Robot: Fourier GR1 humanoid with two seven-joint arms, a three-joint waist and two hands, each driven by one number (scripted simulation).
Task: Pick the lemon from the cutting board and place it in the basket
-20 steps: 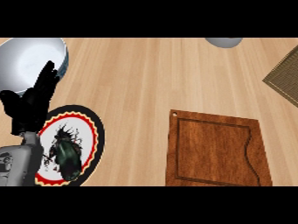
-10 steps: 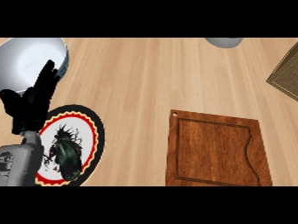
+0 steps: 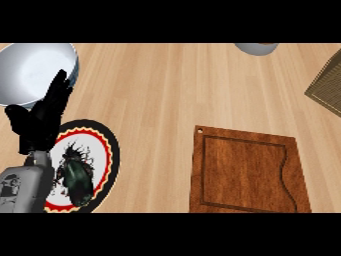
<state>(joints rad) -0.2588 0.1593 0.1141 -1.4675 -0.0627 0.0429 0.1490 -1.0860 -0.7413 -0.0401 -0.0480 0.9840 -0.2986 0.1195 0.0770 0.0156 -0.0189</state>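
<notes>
At right, the brown cutting board (image 3: 250,172) lies flat, its recessed top bare.

You have 1 wooden cutting board (image 3: 249,172), 1 woven basket (image 3: 339,85) at the right edge, 1 large white bowl (image 3: 27,72), 1 beetle-patterned plate (image 3: 92,170), 1 grey dish (image 3: 256,48) at the top, and 2 hands (image 3: 41,117) showing.

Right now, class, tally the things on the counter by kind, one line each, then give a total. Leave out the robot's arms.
Bowls: 2, a large grey bowl and a small grey one cut off by the top edge
Plates: 1, the beetle-picture plate
Cutting boards: 1, the wooden cutting board
Baskets: 1, the woven basket
Lemons: 0 in view
Total: 5
</notes>
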